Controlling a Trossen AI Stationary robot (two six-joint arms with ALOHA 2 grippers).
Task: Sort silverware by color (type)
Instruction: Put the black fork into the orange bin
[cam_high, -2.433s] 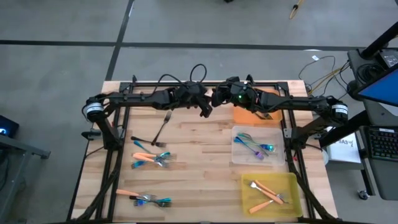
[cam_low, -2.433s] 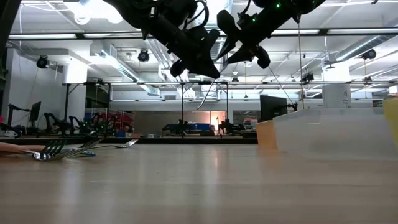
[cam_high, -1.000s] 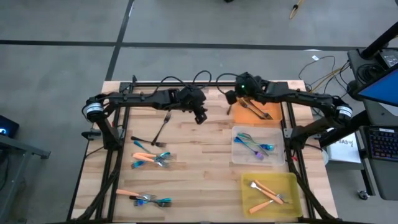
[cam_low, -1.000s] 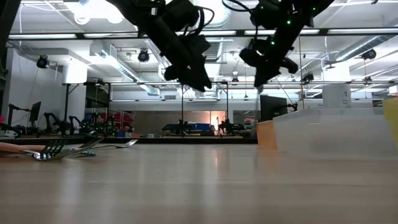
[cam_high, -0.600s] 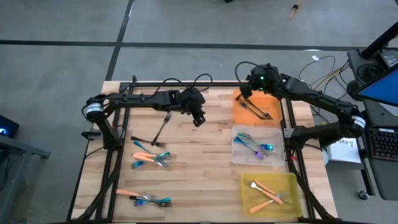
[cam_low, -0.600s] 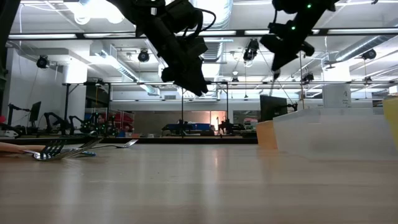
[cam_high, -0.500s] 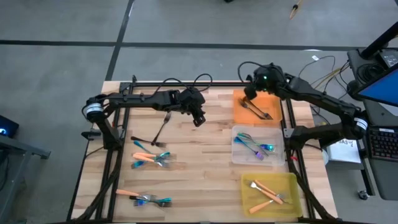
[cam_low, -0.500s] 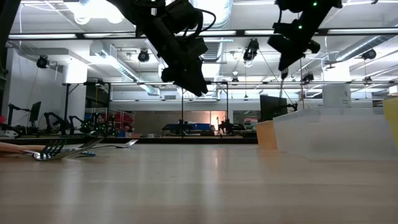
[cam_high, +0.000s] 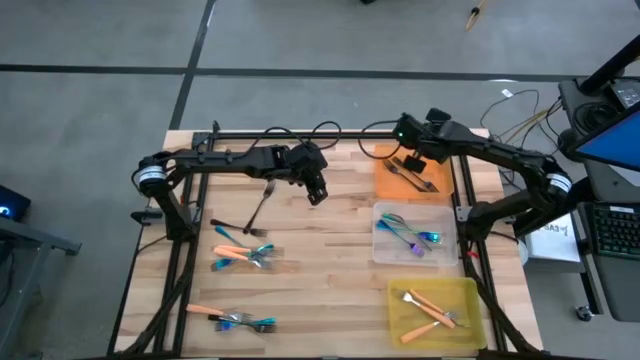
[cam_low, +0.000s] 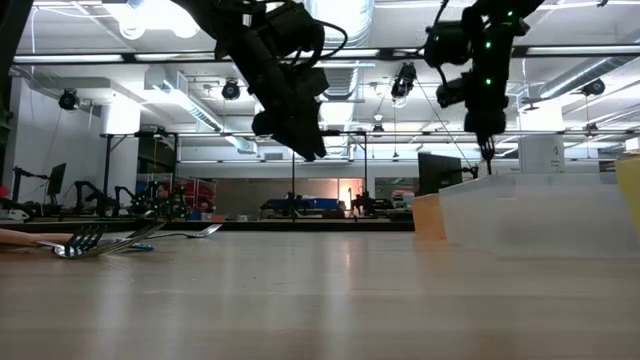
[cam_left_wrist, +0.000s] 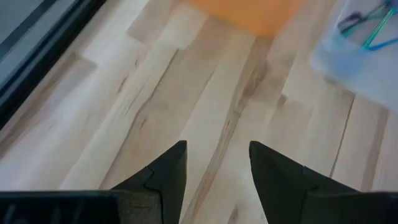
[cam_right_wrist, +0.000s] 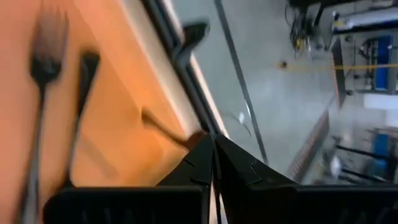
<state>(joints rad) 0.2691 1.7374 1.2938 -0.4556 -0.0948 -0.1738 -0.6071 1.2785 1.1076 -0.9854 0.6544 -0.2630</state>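
A: A pale wood-plank counter (cam_high: 330, 240) inside a dark frame, grey floor around it. Where are the forks?

B: Split. Loose ones lie on the left: two dark forks together at the far side, then a mixed bunch (cam_high: 245, 256) of orange and teal, and another bunch (cam_high: 236, 320) at the near edge. The rest sit in trays on the right: dark ones in the orange tray (cam_high: 388, 188), teal in the clear tray (cam_high: 381, 250), orange in the yellow tray (cam_high: 466, 335).

A: And the arms?

B: The right gripper (cam_right_wrist: 211, 140) hangs over the orange tray. Its jaws are pinched together, and a slim dark handle (cam_right_wrist: 163, 124) seems to run out from their tips, so I judge that it holds a fork. The left gripper (cam_left_wrist: 214, 149) hovers over bare wood in the middle, jaws apart and empty.

A: How will a fork handle?

B: Light and stiff, I'd guess. The metal tines look smooth and likely slippery. The handles look matte, perhaps plastic. Each fork is thin and lies flat, so there is little to get under.

A: Where to grip?

B: Across the handle near its middle, jaws straddling it. No loose fork lies alone. In the bunches the forks cross and touch, so pulling one may drag its neighbours.
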